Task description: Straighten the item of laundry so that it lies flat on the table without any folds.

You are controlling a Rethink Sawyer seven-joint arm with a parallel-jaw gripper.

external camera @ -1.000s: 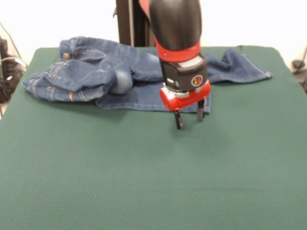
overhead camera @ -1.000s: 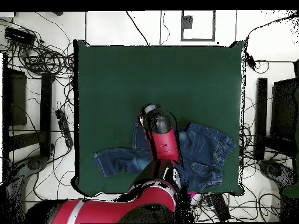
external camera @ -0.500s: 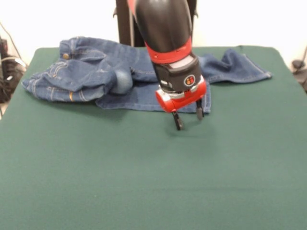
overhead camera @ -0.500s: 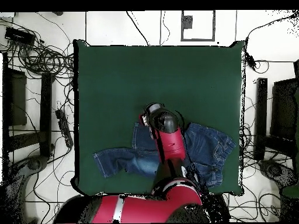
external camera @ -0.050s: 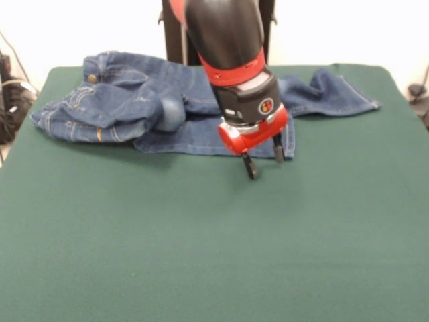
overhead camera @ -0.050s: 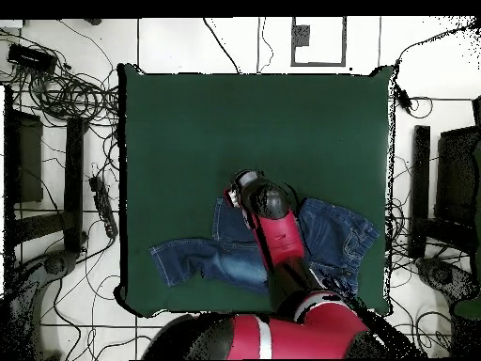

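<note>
Gripper [external camera @ -0.050s: 263,163] fingers stand apart with bare gap between them and hold nothing. One dark fingertip [external camera @ -0.050s: 251,172] hangs over the green cloth just off the denim's hem, and the other sits at the hemmed corner of the lower trouser leg. Whether the tips touch the surface cannot be told. The red and black arm [external camera @ -0.050s: 231,54] slants down to it across the middle of the garment and hides part of the legs.

The jeans [external camera @ -0.050s: 127,100] lie bunched along the table's edge nearest the robot's base, reaching from near one corner of that edge almost to the other. In the front view the waistband, with its metal button [external camera @ -0.050s: 92,78], is heaped near the far left corner, folded over itself, with a rounded pale fold [external camera @ -0.050s: 171,113] bulging up beside the arm. Orange-tan stitching runs along the seams there. One leg runs toward the far right corner and ends in a hem [external camera @ -0.050s: 362,102] near that side edge; the other lies folded nearer the table's middle, its hem just beside the gripper.

In the overhead view the jeans [overhead camera @ -0.050s: 333,235] sit close to the bottom edge of the table [overhead camera @ -0.050s: 254,122], with one leg end [overhead camera @ -0.050s: 174,261] pointing toward the left side edge, and the gripper [overhead camera @ -0.050s: 241,183] sits at the denim's inner border. All the rest of the green top is bare.
</note>
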